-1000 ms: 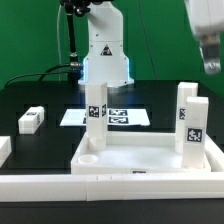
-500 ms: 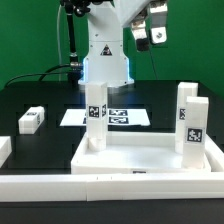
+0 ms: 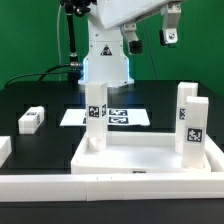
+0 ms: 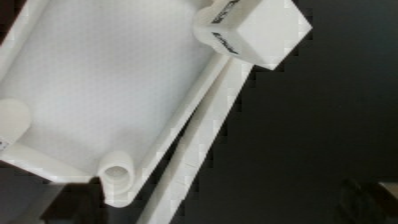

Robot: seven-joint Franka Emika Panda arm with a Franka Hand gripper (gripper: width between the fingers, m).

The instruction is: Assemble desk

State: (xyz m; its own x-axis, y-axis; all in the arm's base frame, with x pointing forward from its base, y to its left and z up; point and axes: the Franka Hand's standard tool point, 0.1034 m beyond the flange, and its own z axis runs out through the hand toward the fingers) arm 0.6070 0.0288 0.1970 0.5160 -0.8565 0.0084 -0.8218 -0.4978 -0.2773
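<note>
A: Three white square plastic legs with black-and-white tags stand upright in the wide white plastic rectangular desk top with its raised rim: one leg at the far corner on the exterior view's left, two close together at the exterior view's right side. Whether the right-hand pair fills both corners there, I cannot tell.

B: And the fourth?

A: A small white tagged block lies flat on the black surface, well apart from the top, toward the exterior view's left. I judge it to be the remaining leg. Its long axis runs roughly from near-left to far-right in that view.

B: Pincer position?

A: High above the scene, near the exterior view's upper right. One finger shows there, the other nearer the middle. Nothing is visible between them, and they stand wide apart, so the pincer is open.

B: Wrist view?

A: It looks down on a corner of the desk top, one round socket, the low white border rail beside it, and a tagged leg end.

B: Relation for the coming move?

A: The lying leg is low and far toward the exterior view's left from the pincer. My judgement: a long traverse across the desk top, then fingers set across the leg's short sides.
</note>
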